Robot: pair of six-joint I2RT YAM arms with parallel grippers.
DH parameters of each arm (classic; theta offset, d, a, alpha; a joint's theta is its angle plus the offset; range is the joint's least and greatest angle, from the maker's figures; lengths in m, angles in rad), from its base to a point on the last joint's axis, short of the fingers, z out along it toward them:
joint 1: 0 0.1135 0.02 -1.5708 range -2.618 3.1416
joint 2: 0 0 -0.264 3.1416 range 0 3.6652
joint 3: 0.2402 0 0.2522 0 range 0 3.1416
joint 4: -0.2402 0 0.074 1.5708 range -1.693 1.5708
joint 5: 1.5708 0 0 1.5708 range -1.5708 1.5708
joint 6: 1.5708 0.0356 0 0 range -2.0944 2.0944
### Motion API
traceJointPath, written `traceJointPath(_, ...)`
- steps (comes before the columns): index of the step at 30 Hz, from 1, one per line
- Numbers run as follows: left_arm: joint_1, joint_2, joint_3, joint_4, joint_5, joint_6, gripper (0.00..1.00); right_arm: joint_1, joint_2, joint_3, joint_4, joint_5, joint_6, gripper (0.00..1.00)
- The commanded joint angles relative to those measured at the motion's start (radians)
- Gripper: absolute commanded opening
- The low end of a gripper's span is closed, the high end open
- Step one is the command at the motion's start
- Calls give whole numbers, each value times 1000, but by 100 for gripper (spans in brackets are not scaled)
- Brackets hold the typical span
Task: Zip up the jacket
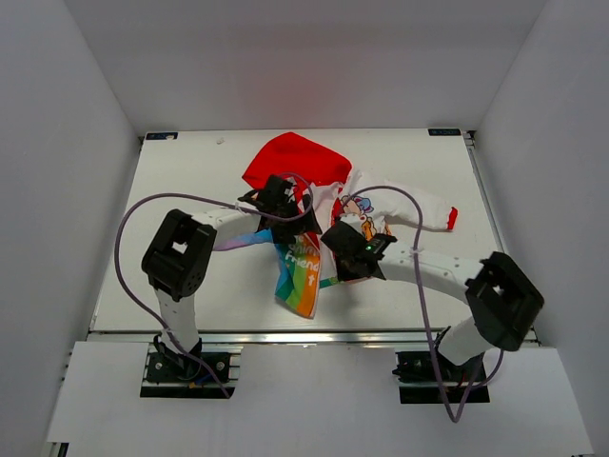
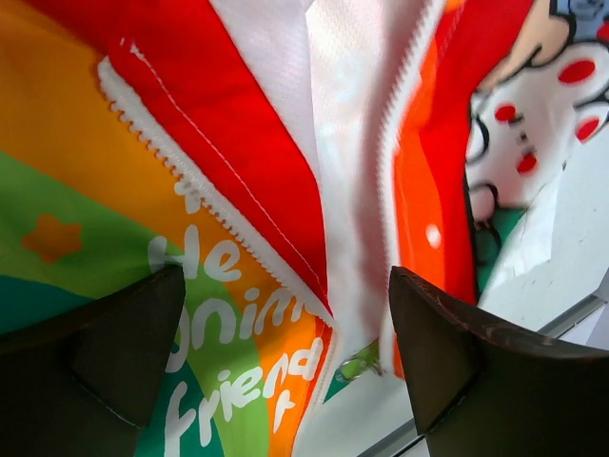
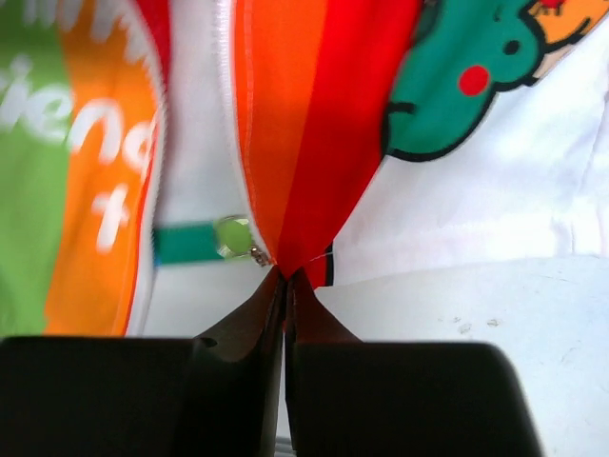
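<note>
Two rows of white teeth (image 2: 190, 181) stand apart on the jacket (image 1: 314, 219), which lies crumpled at the middle of the worktop (image 1: 190, 190), with its red hood (image 1: 290, 157) on the far side and its rainbow hem (image 1: 304, 295) toward the arms. So the long axis of the zipper runs from the hem, near the bases, away to the hood. The green pull (image 3: 231, 236) sits at the hem end of this line. The right tool (image 3: 285, 281) is pressed fully together on the lower corner of the red and orange panel (image 3: 314, 124); the pull is just beside its tips, on their left in the wrist view, not between them. The left tool (image 2: 285, 324) hangs with jaws wide over the open gap, further toward the hood, holding nothing. I judge the right arm the nearer one to the pull, which must travel away from the arms, toward the hood
</note>
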Motion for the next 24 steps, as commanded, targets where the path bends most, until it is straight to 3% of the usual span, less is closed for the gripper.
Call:
traceJointPath(1, -5, 57, 9, -30, -18, 14, 98, 1, -105, -103, 16, -117, -65, 0)
traceJointPath(4, -7, 68, 26, -47, -37, 16, 98, 1, -168, -192, 39, -235, -106, 0)
traceJointPath(9, -5, 76, 35, -56, -44, 19, 98, 0, -242, -298, 45, -275, -108, 4)
traceJointPath(13, -5, 79, 34, -58, -38, 19, 98, 0, -245, -315, 48, -266, -95, 19)
traceJointPath(16, -5, 71, 32, -61, -41, 19, 98, 0, -269, -290, 47, -258, -95, 45)
traceJointPath(17, -5, 68, 31, -61, -43, 20, 98, -2, -287, -284, 45, -257, -95, 63)
traceJointPath(19, -5, 62, 31, -62, -43, 22, 98, 0, -306, -272, 36, -226, -86, 68)
traceJointPath(24, -5, 51, 29, -65, -44, 23, 98, 0, -334, -270, -2, -175, -54, 68)
